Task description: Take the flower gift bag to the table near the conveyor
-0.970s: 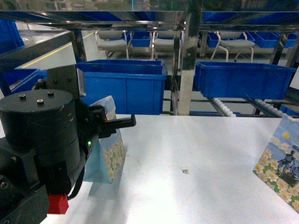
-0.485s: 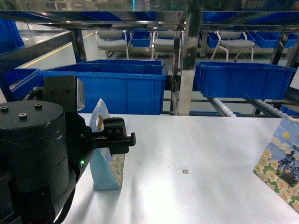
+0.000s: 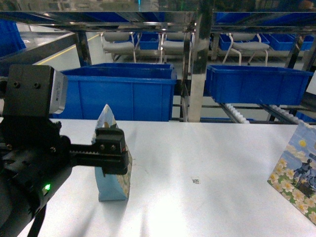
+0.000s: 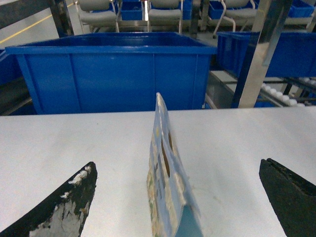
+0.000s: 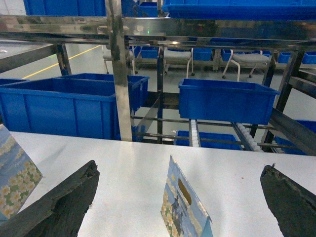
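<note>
A flower gift bag point(image 3: 114, 170), light blue with white blossoms, stands upright on the white table point(image 3: 207, 148). In the left wrist view this bag point(image 4: 168, 187) sits edge-on between the two fingers of my open left gripper point(image 4: 177, 164), touching neither. My left arm point(image 3: 29, 163) fills the left of the head view, with its finger block just in front of the bag. My right gripper point(image 5: 180, 168) is open too, and a second flower bag point(image 5: 183, 207) stands free ahead of its fingers. The conveyor's white rollers point(image 3: 237, 114) lie just beyond the table's far edge.
Large blue bins point(image 3: 131, 91) sit on the steel rack behind the table, with steel uprights point(image 3: 197, 64) between them. The second bag point(image 3: 298, 175) stands at the table's right edge in the head view. Grey chairs point(image 3: 118, 44) stand far behind.
The bag on the left went from tilted in the left gripper to standing upright on the table. The left arm has drawn back to the left.
</note>
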### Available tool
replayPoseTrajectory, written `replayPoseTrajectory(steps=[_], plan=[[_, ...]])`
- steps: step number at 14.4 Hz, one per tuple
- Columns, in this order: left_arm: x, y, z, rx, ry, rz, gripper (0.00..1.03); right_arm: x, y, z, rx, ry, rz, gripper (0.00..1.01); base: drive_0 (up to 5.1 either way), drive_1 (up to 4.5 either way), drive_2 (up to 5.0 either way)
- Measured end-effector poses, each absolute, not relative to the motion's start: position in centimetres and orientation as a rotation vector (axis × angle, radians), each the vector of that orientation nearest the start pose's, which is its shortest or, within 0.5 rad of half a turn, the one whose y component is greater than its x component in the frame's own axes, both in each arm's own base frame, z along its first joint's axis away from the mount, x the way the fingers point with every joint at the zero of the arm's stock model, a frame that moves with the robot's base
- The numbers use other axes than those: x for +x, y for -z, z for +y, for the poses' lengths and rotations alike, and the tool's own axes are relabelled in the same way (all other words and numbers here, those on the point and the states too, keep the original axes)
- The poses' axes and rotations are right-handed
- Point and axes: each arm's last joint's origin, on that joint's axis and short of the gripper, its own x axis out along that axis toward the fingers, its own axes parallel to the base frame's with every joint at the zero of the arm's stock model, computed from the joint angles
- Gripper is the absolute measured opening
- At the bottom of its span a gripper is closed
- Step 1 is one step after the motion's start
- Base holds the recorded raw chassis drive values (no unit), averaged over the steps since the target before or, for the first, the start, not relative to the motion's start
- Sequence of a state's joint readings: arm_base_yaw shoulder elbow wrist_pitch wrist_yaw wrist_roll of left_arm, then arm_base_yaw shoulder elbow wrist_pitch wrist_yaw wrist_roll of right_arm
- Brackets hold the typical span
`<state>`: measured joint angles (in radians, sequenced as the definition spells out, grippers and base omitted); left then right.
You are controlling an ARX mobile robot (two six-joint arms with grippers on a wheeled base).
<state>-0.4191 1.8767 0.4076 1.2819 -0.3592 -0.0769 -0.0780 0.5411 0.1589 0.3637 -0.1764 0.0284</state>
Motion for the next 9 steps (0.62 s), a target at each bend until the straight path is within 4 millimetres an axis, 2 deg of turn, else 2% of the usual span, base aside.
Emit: replayPoseTrajectory(steps=[5,9], plan=[[22.2,-10.7,-5.4,0.027,0.01,0.195,0.98,14.0,-20.2,-0.6,0.031,-0.099,0.02,0.98,0.0,0.0,0.0],[18.8,-14.1,-1.7,-0.034,-0.033,0.014,0.98,14.0,-20.2,-0.6,0.031,-0.098,0.02,0.98,0.0,0.0,0.0]])
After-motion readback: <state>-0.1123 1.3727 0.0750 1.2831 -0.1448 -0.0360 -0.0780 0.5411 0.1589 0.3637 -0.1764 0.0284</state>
